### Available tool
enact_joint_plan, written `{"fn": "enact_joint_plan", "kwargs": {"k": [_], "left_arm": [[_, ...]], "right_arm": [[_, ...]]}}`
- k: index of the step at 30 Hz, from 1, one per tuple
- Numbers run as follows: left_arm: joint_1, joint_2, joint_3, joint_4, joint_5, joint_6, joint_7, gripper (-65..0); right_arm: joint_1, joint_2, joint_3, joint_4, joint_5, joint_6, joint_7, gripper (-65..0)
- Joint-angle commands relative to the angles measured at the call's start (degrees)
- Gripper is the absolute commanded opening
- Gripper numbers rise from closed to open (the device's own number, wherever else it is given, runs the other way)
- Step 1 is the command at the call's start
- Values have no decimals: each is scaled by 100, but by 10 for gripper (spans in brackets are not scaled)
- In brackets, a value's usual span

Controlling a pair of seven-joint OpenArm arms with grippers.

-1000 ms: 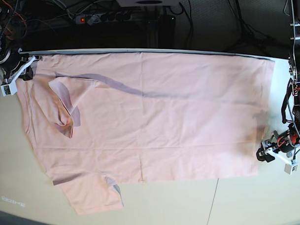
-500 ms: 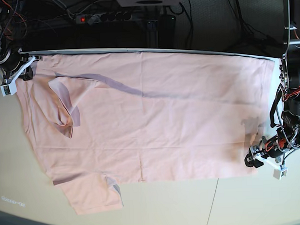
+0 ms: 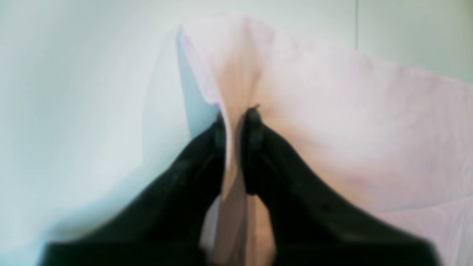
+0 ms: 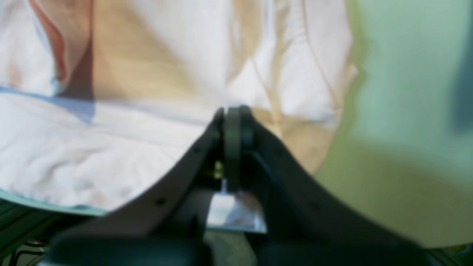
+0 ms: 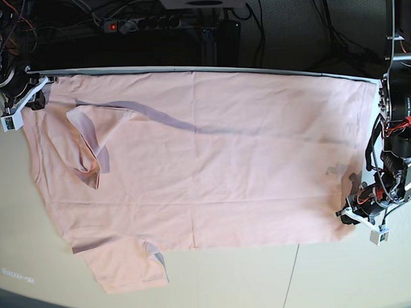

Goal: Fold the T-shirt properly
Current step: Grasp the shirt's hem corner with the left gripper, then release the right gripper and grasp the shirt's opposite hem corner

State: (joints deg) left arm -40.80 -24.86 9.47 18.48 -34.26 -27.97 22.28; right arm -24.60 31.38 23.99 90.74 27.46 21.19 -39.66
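The pale pink T-shirt [image 5: 206, 161] lies spread flat across the table, plain side up, with one sleeve folded over at upper left and the other at the lower left. At the shirt's lower right corner my left gripper [image 5: 347, 218] is shut on the fabric. In the left wrist view a ridge of T-shirt [image 3: 351, 129] cloth is pinched between the black fingers of the left gripper [image 3: 236, 114]. My right gripper [image 5: 38, 91] sits at the shirt's top left corner. In the right wrist view the right gripper [image 4: 232, 111] is shut at the T-shirt [image 4: 111, 147] edge, where creases converge.
The pale table [image 5: 331, 278] shows bare along the front and the left side. Its back edge [image 5: 270, 72] runs right behind the shirt. A power strip [image 5: 140, 24] and cables lie in the dark beyond it.
My left gripper moved left onto the shirt's lower right corner and closed on the fabric. The right arm and the rest of the shirt stayed still.
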Motion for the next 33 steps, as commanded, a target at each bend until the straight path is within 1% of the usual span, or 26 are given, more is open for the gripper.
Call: {"fn": "enact_joint_plan", "kwargs": {"k": [1, 4, 7, 12, 15, 18, 22, 26, 28, 31, 33], "left_arm": [[-205, -70, -4, 63, -66, 74, -203, -650], [-208, -68, -4, 63, -66, 74, -219, -650], [-205, -68, -4, 63, -66, 74, -219, -650], [-205, -70, -4, 63, -63, 74, -214, -650], [-205, -70, -4, 63, -63, 74, -197, -650], [-205, -68, -4, 63, -63, 72, -188, -650], [-208, -52, -4, 63, -61, 66, -173, -650], [-284, 79, -4, 70, -57, -584, -96, -650], [-387, 186, -4, 70, -57, -660, -15, -650], [-579, 352, 0, 70, -59, -658, 92, -650], [-680, 433, 59, 70, -55, -660, 111, -650]], "right_arm": [[15, 116, 70, 66, 57, -146, 44, -650], [15, 116, 70, 66, 225, -146, 96, -650], [37, 116, 120, 70, 286, -146, 299, -650], [247, 116, 428, 94, 752, -103, 332, -650], [437, 116, 671, 101, 850, 4, 323, -650], [710, 125, 890, 101, 942, 7, 317, -650], [1213, 232, 925, 66, 909, 11, 321, -650], [1921, 389, 909, -304, 782, 11, 323, -650], [2347, 479, 846, -667, 721, 11, 328, -650], [2949, 595, 675, -1333, 721, 9, 337, -650], [3268, 610, 542, -1714, 704, 22, 337, -650]]}}
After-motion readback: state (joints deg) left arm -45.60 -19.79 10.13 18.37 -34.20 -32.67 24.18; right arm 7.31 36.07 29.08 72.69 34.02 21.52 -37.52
